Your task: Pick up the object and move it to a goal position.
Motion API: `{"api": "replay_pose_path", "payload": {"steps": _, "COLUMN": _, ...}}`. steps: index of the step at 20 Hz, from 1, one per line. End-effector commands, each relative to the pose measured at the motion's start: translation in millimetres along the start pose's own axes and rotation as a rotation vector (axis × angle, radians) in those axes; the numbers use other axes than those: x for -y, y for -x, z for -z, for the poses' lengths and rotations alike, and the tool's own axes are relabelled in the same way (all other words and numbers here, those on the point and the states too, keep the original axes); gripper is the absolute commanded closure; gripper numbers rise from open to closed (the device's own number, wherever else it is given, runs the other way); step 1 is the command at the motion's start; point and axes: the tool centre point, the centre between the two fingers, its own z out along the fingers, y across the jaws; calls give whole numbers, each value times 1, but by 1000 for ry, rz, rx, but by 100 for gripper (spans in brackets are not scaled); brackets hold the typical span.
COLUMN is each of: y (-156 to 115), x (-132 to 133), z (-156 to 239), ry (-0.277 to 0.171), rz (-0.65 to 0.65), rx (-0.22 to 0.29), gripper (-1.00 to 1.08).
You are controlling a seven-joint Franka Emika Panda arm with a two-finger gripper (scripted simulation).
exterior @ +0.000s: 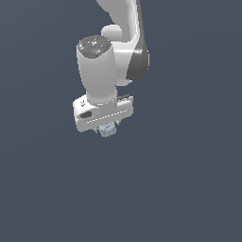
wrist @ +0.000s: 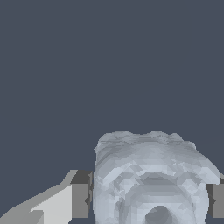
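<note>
A: Gripper [exterior: 108,127] of 1 Panda arm pointing down over a plain dark surface [exterior: 189,189], the object [exterior: 108,129] peeking out beneath the white gripper body. Where exactly is it sitting?

B: Between the fingers. In the wrist view the object [wrist: 151,179] fills the gap, with 1 finger pad [wrist: 80,200] against its side and the other pad [wrist: 217,200] at the picture's edge against the opposite side. The jaws look clamped onto it, both sides touching.

A: Lifted, or resting on the surface?

B: Cannot tell; no shadow or contact line shows in either view, and no goal marker is visible.

A: What could go wrong from here?

B: In my judgement, slip. The chunk is lumpy and rough, so the flat pads likely bear on only a few high points. A quick swing toward the goal could let it twist or drop out. It also hangs mostly below the pads, so a low carry could knock it against the surface.
</note>
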Motion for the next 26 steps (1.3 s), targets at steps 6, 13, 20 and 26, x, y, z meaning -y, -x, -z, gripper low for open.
{"api": "replay_pose_path", "payload": {"steps": 6, "y": -20, "x": -30, "z": 43, "ry": 0, "rz": 1, "rx": 1, "gripper": 108}}
{"api": "replay_pose_path", "payload": {"steps": 13, "y": -36, "x": -52, "z": 76, "ry": 0, "rz": 1, "rx": 2, "gripper": 108}}
{"api": "replay_pose_path", "payload": {"steps": 20, "y": -49, "x": -70, "z": 100, "ry": 0, "rz": 1, "rx": 2, "gripper": 108}}
{"api": "replay_pose_path", "payload": {"steps": 26, "y": -56, "x": -78, "z": 111, "ry": 0, "rz": 1, "rx": 2, "gripper": 108}}
